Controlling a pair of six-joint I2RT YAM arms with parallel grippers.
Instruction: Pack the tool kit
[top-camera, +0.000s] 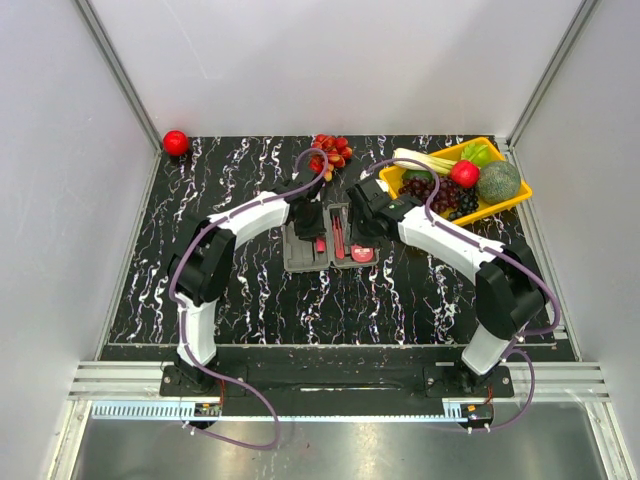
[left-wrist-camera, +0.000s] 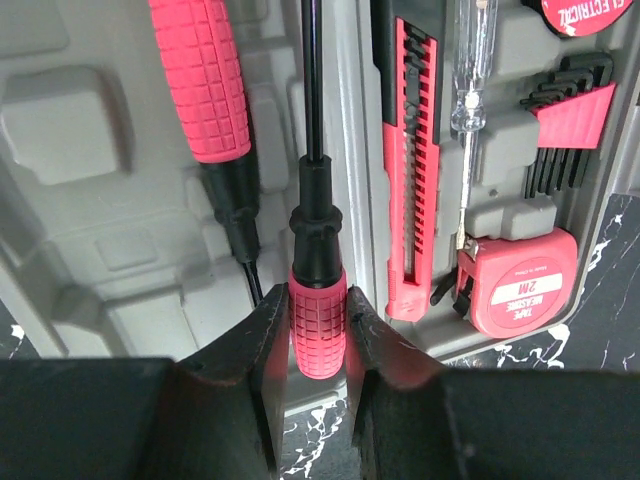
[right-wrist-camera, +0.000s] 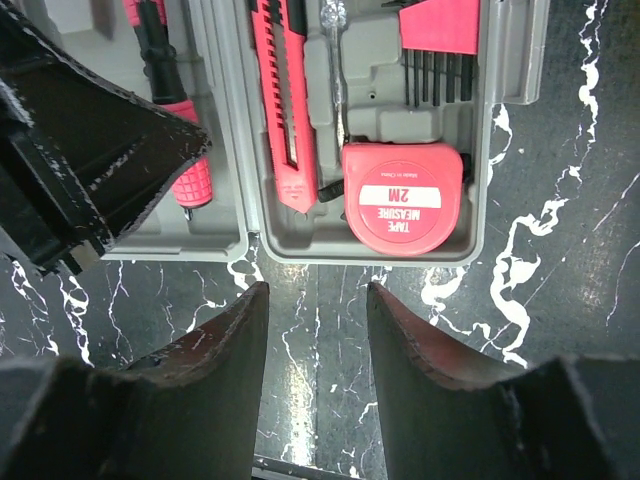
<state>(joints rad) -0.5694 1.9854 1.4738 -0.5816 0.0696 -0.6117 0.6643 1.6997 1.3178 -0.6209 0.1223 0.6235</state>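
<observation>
The grey tool kit case (top-camera: 297, 262) lies open mid-table, its two halves side by side. My left gripper (left-wrist-camera: 318, 312) is shut on the red handle of a screwdriver (left-wrist-camera: 316, 225) that lies over the left half (left-wrist-camera: 90, 200), beside a second red-handled screwdriver (left-wrist-camera: 205, 80). The right half (right-wrist-camera: 500, 120) holds a red knife (right-wrist-camera: 280, 100), a round tape measure (right-wrist-camera: 402, 198), a clear tester screwdriver (left-wrist-camera: 470, 80) and hex keys (left-wrist-camera: 565, 120). My right gripper (right-wrist-camera: 317, 300) is open and empty over the black marbled table, just off the case's near edge.
A yellow tray (top-camera: 520, 195) of fruit and vegetables sits at the back right. Red grapes (top-camera: 332, 150) lie behind the case and a red ball-like fruit (top-camera: 176, 142) sits in the back left corner. White walls enclose the table.
</observation>
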